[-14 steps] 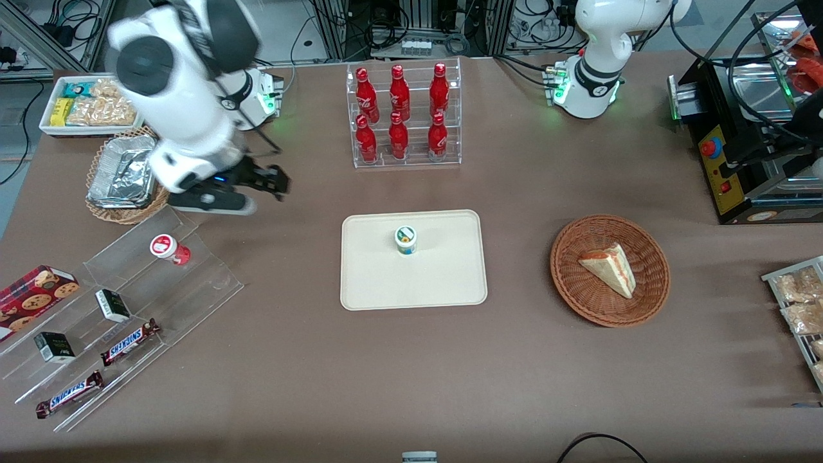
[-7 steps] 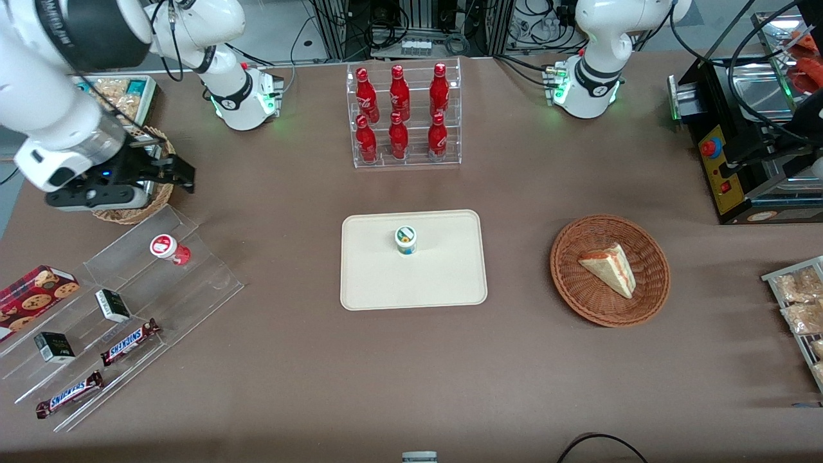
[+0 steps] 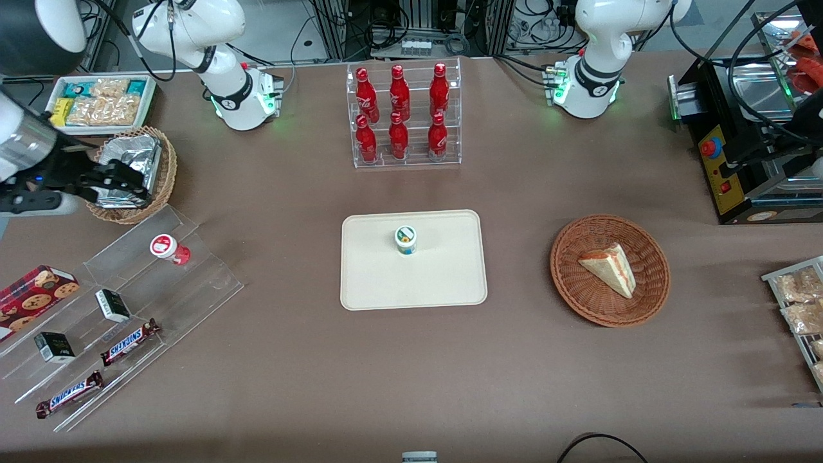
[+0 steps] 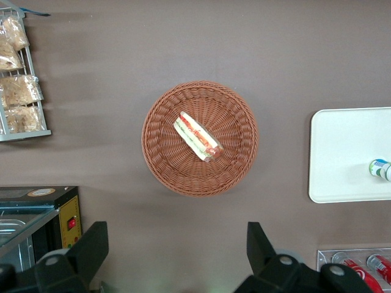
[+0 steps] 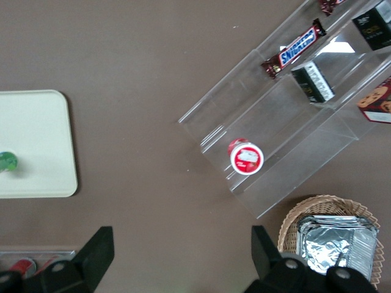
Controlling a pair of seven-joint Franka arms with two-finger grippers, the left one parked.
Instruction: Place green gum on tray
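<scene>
The green gum (image 3: 405,239) stands upright on the cream tray (image 3: 437,283) in the middle of the table, with nothing touching it. It also shows at the picture's edge in the right wrist view, as the green gum (image 5: 7,161) on the tray (image 5: 36,122), and in the left wrist view as the green gum (image 4: 380,168) on the tray (image 4: 342,152). My right gripper (image 3: 125,183) hovers far off toward the working arm's end of the table, over the table beside the foil-lined basket. The gripper (image 5: 181,250) is open and holds nothing; only brown tabletop shows between its fingers.
A red-lidded canister (image 3: 168,248) sits on a clear stepped shelf (image 3: 193,283) that also holds snack bars and small boxes. A foil-lined wicker basket (image 3: 166,181), a white snack bin (image 3: 96,103), a rack of red bottles (image 3: 404,116) and a sandwich basket (image 3: 609,270) also stand on the table.
The right arm has swung away from the tray toward its own end of the table, and the gripper now hangs over the table beside the foil basket. The green gum has stayed put on the tray.
</scene>
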